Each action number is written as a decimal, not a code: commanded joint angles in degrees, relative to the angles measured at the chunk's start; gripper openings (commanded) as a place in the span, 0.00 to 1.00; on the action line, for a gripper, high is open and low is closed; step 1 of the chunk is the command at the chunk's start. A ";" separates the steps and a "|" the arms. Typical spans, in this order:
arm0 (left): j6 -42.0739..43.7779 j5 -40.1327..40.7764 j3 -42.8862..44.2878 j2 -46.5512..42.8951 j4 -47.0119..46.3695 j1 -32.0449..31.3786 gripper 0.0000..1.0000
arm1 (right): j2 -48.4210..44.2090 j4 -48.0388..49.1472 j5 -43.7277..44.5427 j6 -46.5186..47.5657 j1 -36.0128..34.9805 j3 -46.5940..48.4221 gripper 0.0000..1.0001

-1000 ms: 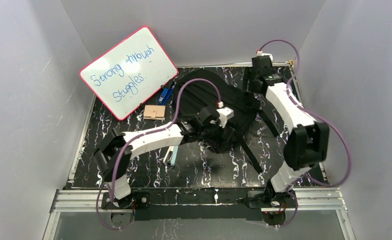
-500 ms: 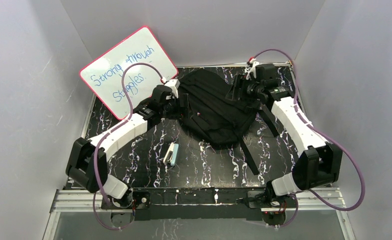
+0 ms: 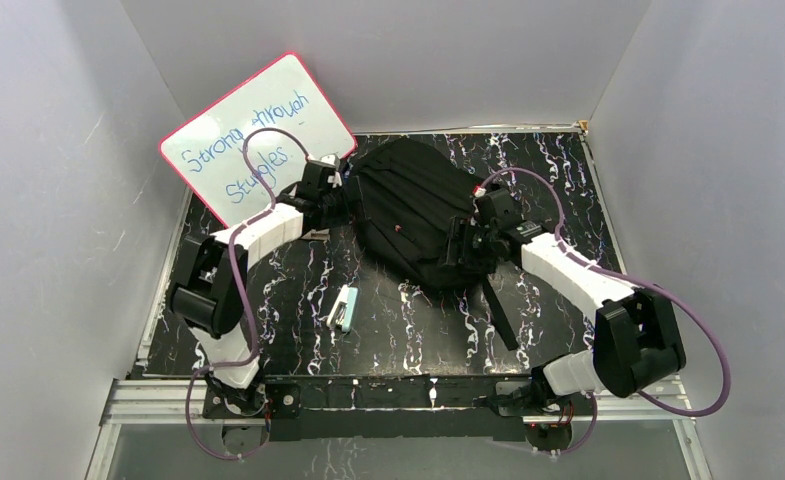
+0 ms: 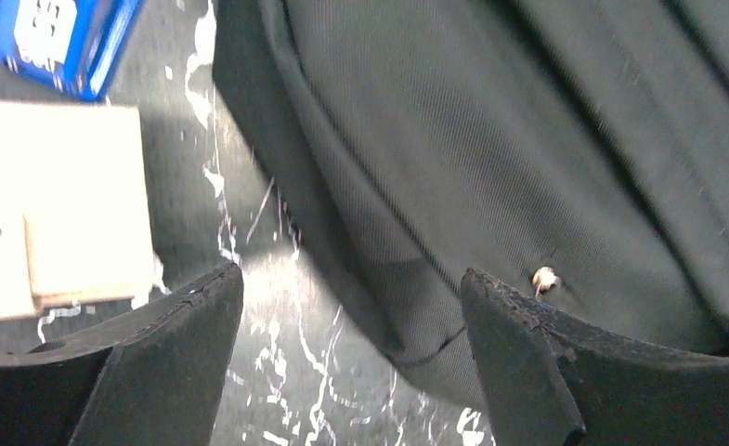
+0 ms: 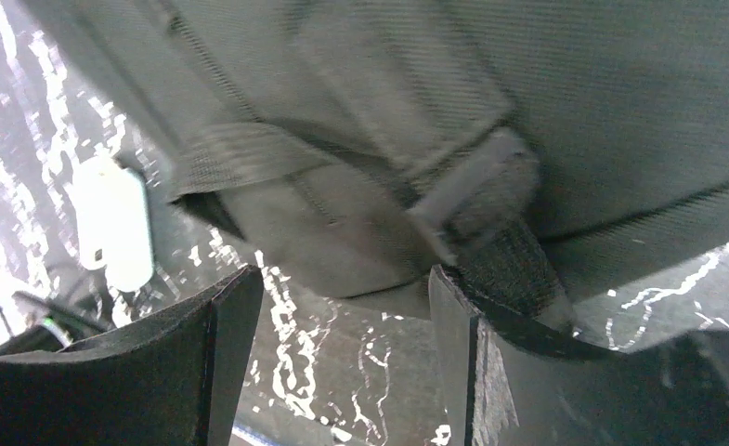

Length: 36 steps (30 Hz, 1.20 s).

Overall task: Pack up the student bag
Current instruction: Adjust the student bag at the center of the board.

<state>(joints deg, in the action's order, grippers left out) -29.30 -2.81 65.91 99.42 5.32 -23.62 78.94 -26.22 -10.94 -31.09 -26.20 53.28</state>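
student bag [image 3: 413,215]: far centre, lying flat | whiteboard [image 3: 253,140]: far left, outside | left gripper [image 4: 351,307]: wide, empty, at bag's left edge | right gripper [image 5: 342,316]: wide, empty, by right strap | wooden block [image 4: 58,204], small green item [image 3: 343,308]: unpacked | progress: seemingly barely begun

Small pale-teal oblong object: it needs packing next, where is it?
In the top view, the small pale-teal oblong object lies on the black marbled table, near-left of the large black fabric backpack.
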 commanded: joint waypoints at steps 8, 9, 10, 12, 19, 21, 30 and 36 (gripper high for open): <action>-5.35 -8.10 12.06 9.69 -8.31 5.07 0.84 | -1.75 3.26 20.04 -3.18 2.28 -4.12 0.76; -5.10 -8.44 12.98 10.50 -7.89 5.07 0.83 | -1.38 3.50 20.22 -2.86 3.25 -4.21 0.76; -4.81 -8.69 13.76 11.28 -7.59 5.07 0.83 | -1.06 3.91 20.26 -2.45 4.44 -4.27 0.76; -4.06 -8.98 14.61 12.42 -7.00 5.07 0.82 | -0.21 4.81 19.71 -1.38 7.02 -4.30 0.77; -2.53 -9.92 14.31 14.38 -6.94 5.07 0.73 | 3.64 6.73 17.50 2.29 12.12 -1.21 0.77; -2.36 -10.87 14.32 15.03 -7.20 5.07 0.66 | 4.16 6.89 16.51 2.68 12.37 -0.59 0.76; -3.06 -18.58 10.28 13.02 -9.58 4.37 0.07 | 3.93 6.99 18.40 4.07 13.65 1.32 0.77; -4.60 -19.25 3.04 7.63 -11.20 0.70 0.00 | 5.51 5.08 20.49 6.32 15.73 6.91 0.77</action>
<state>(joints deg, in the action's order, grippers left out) -33.10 -18.57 73.43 113.56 -5.82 -19.25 83.70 -21.47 5.48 -26.81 -12.27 54.17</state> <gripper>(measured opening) 0.031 0.766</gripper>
